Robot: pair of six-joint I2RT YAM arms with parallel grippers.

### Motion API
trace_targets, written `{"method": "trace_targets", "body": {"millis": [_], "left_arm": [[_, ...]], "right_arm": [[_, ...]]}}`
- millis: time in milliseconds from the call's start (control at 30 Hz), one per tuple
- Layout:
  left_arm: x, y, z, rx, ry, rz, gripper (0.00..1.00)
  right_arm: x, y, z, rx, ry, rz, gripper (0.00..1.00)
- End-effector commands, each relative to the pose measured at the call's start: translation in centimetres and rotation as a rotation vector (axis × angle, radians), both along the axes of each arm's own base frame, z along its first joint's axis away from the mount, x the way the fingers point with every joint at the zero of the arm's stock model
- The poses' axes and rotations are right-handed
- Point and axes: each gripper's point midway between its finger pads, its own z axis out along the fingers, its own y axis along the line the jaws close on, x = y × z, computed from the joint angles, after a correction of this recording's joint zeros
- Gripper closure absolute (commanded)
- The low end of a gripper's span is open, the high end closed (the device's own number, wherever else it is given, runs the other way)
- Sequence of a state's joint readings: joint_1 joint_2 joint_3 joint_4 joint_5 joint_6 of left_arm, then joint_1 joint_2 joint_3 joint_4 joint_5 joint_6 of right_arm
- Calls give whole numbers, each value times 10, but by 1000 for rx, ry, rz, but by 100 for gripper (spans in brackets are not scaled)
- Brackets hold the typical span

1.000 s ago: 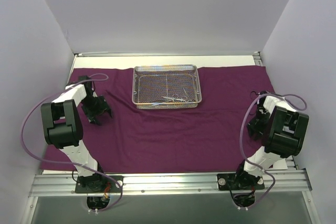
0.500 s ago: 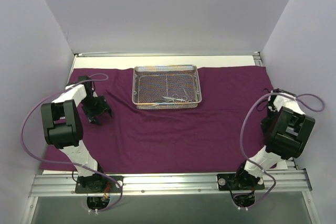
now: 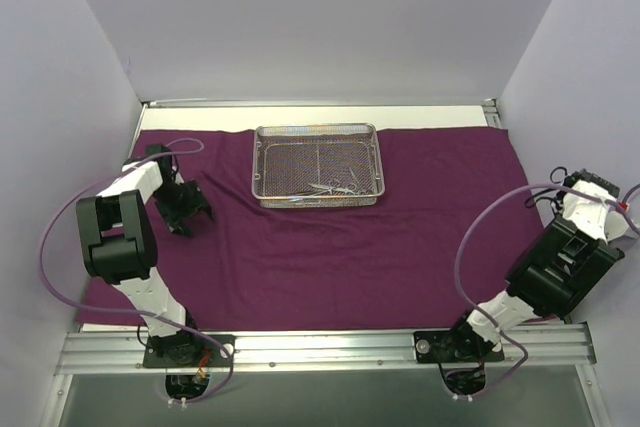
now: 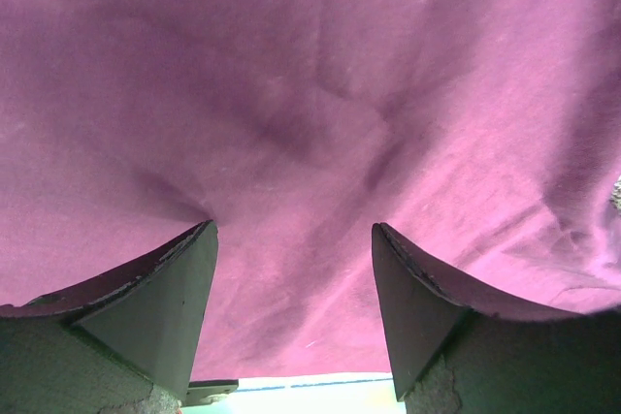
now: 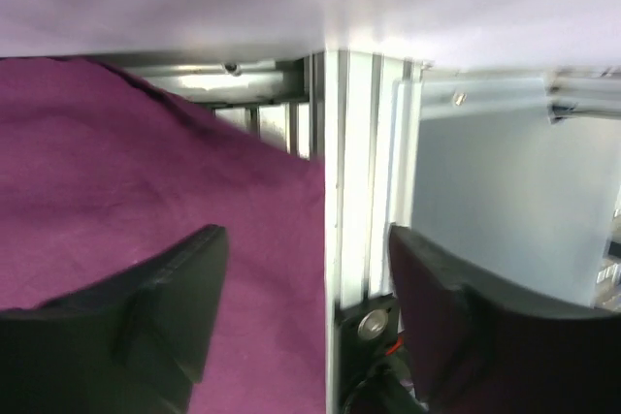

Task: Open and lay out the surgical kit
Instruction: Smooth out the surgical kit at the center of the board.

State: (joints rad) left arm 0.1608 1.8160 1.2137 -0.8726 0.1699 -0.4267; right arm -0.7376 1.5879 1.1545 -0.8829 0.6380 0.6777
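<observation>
The dark purple cloth wrap [image 3: 330, 247] lies spread flat over the table. On it at the back middle sits the silver wire-mesh tray [image 3: 316, 129], with thin metal instruments [image 3: 330, 188] along its front side. My left gripper [image 3: 197, 224] hovers low over the cloth's left part, open and holding nothing; in the left wrist view [image 4: 294, 230] cloth [image 4: 320, 94] and a strip of pale table edge show between the fingers. At the table's right edge my right gripper [image 3: 562, 187] is open; in the right wrist view [image 5: 309, 235] it straddles the cloth's edge [image 5: 146, 172], gripping nothing.
A white aluminium rail [image 5: 354, 191] runs along the table's right side just past the cloth's edge. White walls enclose the table at left, back and right. A metal rail [image 3: 320, 347] with both arm bases lines the near edge.
My right arm swung out to the table's right edge. The cloth's right side now lies further right. The right jaws shut, then opened and let go. The left arm stayed put.
</observation>
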Motion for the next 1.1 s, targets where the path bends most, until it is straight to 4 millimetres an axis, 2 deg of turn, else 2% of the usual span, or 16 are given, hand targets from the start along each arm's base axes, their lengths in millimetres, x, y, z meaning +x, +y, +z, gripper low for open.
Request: {"method": "trace_targets", "body": {"millis": [0, 133, 267, 367, 400, 533, 567, 633, 700, 767, 800, 867, 900, 967, 1000, 1067], "left_arm": [[5, 2, 12, -9, -64, 10, 27], [5, 4, 15, -6, -64, 16, 27], [5, 8, 19, 18, -69, 16, 27], [4, 13, 21, 46, -75, 9, 26], [3, 13, 22, 50, -78, 7, 25], [7, 24, 33, 107, -96, 9, 17], [8, 26, 37, 122, -99, 10, 16], [11, 37, 47, 181, -101, 16, 15], [13, 41, 56, 205, -113, 29, 14], [27, 44, 72, 224, -179, 36, 11], [34, 41, 76, 227, -210, 26, 10], [57, 41, 90, 233, -280, 31, 7], [67, 34, 94, 228, -306, 12, 7], [96, 25, 97, 225, -364, -17, 7], [106, 19, 96, 220, -374, -42, 7], [131, -5, 91, 169, -386, -107, 7]], "right_arm": [[-3, -20, 28, -65, 74, 34, 24], [27, -16, 52, -92, -27, 143, 21], [83, 11, 68, -100, -77, 364, 23], [144, 47, 74, -91, -147, 553, 24], [174, 78, 68, -43, -176, 674, 23], [247, 150, 67, 22, -285, 897, 16], [264, 161, 66, 35, -323, 935, 10], [296, 196, 51, 130, -353, 1043, 7], [325, 207, 36, 158, -358, 1070, 5], [347, 222, 26, 177, -378, 1123, 4], [357, 230, 8, 210, -368, 1146, 4], [383, 244, 8, 237, -425, 1198, 3], [389, 247, -12, 266, -399, 1198, 3], [405, 257, -10, 299, -423, 1225, 3], [408, 259, -29, 329, -389, 1226, 3], [417, 268, -28, 353, -394, 1257, 3]]}}
